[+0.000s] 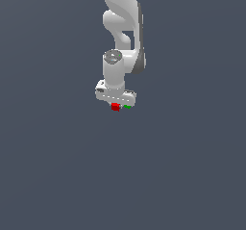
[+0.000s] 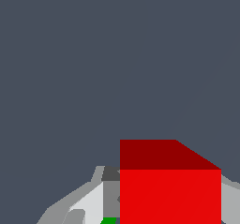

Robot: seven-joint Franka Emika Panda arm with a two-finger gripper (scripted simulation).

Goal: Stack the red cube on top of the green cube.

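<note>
Wrist view, nearest first: the red cube fills the near part of the frame, close under the camera. One finger of the tool shows beside it on one side, and a grey edge on the other side looks like the second finger. A sliver of the green cube is just visible at the frame's edge, past the finger. Whether the pads actually press the red faces cannot be told here; contact is hidden.

Exterior view: the tool hangs straight down from the arm, over the middle of the desk, well away from all edges and corners. The red cube sits right at the fingertips. The green cube is just beside it, toward the exterior view's right, partly hidden under the tool body. Whether the two cubes touch is not resolvable.

Judgement: step in hand is the carry of the red cube, already grasped and lifted, toward the green cube. Stacking is not done; the red cube is held higher than the green cube.

Next move calls for a firm grip, a short sideways shift over the green cube, then a centred lowering. Risk: nudging the green neighbour.
</note>
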